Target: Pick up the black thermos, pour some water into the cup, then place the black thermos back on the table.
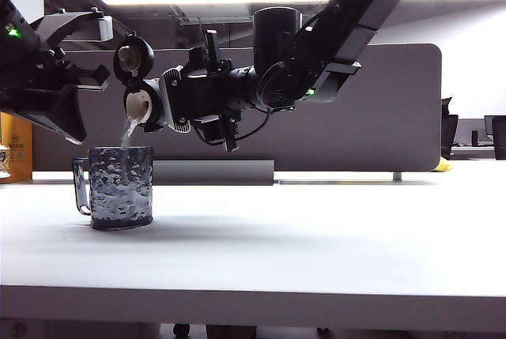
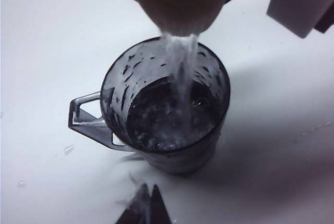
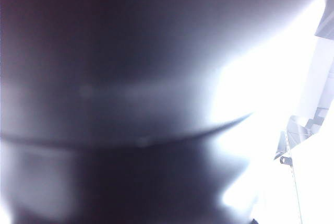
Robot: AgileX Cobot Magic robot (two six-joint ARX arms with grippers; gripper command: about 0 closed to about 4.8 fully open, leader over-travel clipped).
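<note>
Black thermos [image 1: 198, 94] lies tipped level in the right gripper [image 1: 207, 90], which clamps it above the surface [image 1: 316, 236], water streaming from its spout into the cup [image 1: 120, 187]; pouring is underway, setting down remains; left gripper [image 1: 83, 78] hovers beside the cup, shut

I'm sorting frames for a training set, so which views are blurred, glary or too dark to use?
Exterior view: sharp, but backlit by the ceiling strip light, so the right hand and black thermos read as dark shapes. Left wrist view: the cup is fairly sharp, the pale spout above it soft. Right wrist view: a close dark blur with blown-out white glare; unusable.
</note>
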